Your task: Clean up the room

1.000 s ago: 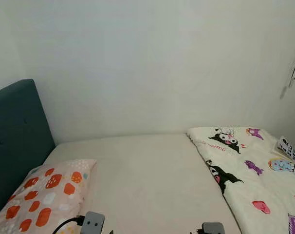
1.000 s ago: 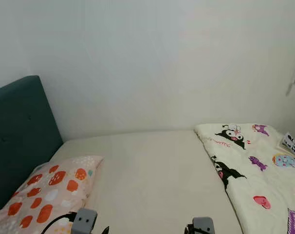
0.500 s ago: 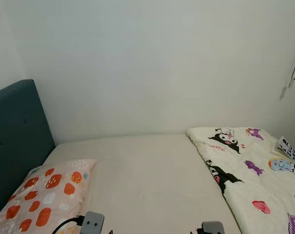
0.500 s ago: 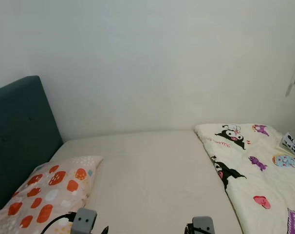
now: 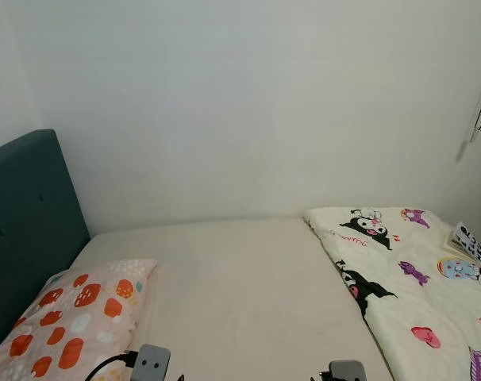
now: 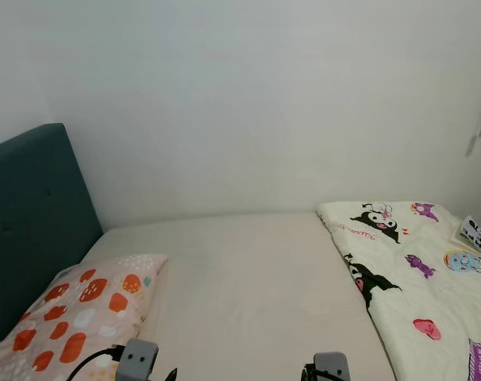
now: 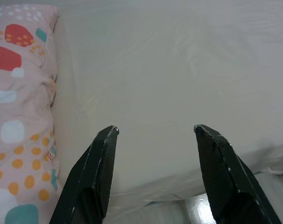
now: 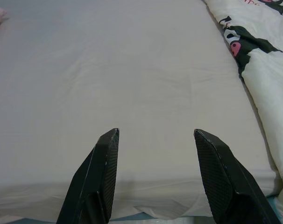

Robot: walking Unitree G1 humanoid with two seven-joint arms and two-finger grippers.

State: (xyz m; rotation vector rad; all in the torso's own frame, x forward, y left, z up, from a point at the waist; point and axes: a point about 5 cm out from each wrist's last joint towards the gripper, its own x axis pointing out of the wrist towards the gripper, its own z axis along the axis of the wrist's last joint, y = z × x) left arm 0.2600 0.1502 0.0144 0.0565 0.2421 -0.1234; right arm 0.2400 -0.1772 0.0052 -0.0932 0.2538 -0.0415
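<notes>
The left tool [image 7: 155, 128] is seen with its two black fingers [image 7: 97, 172] spread wide apart, nothing held between them. The right tool [image 8: 155, 131] is likewise held with its fingers [image 8: 221, 177] parted and nothing gripped. In the head views, only the grey wrist parts are seen at the bottom edge: the left wrist [image 5: 151, 363] at lower left of centre, the right wrist [image 5: 346, 371] at lower right of centre.

nothing moves between the earlier pictures and now; pillow [image 5: 74, 317] and quilt [image 5: 415, 286] lie unchanged on the bed [image 5: 248, 294].
</notes>
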